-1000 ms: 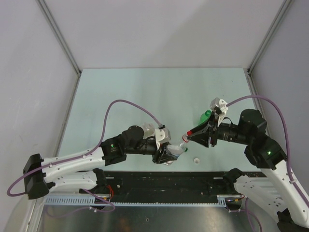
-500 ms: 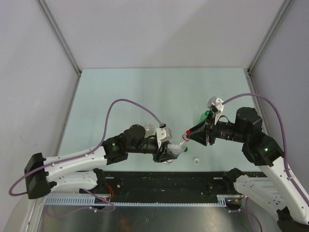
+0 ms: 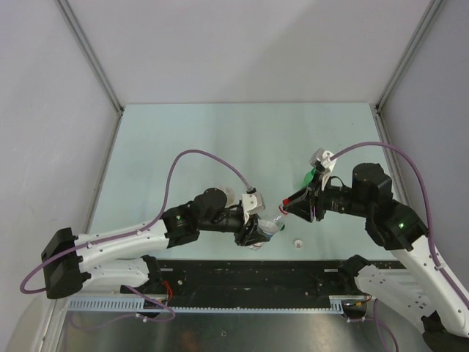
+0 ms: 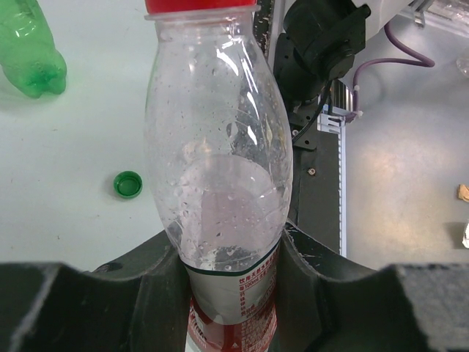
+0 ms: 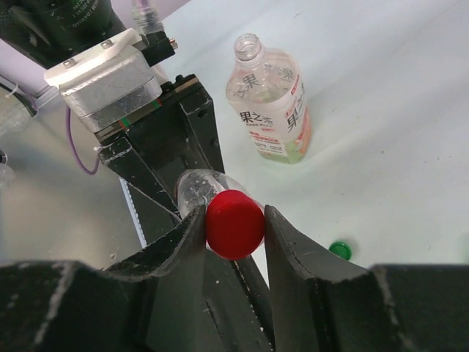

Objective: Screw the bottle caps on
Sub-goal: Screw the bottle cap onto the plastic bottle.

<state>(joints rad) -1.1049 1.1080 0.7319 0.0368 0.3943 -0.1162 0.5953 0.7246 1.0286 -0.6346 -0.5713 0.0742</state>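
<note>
While the red cap (image 5: pixel 234 226) sits on the mouth of the small clear bottle (image 4: pixel 220 169), the right hand (image 5: pixel 234 213) is clamped on it, one finger each side. Left hand (image 4: pixel 231 293) grips the bottle's labelled lower body, tilted, off the bench (image 3: pixel 220 139). Green cap (image 4: pixel 130 184) and white cap (image 3: pixel 298 243) lie loose on the bench, neither on a bottle. Orange-labelled bottle (image 5: pixel 270 99) stands upright, mouth open; green bottle (image 4: pixel 29 48) on the bench too.

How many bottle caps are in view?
3: red cap in the right gripper, on the clear bottle; green cap loose on the table; white cap near its front edge.
</note>
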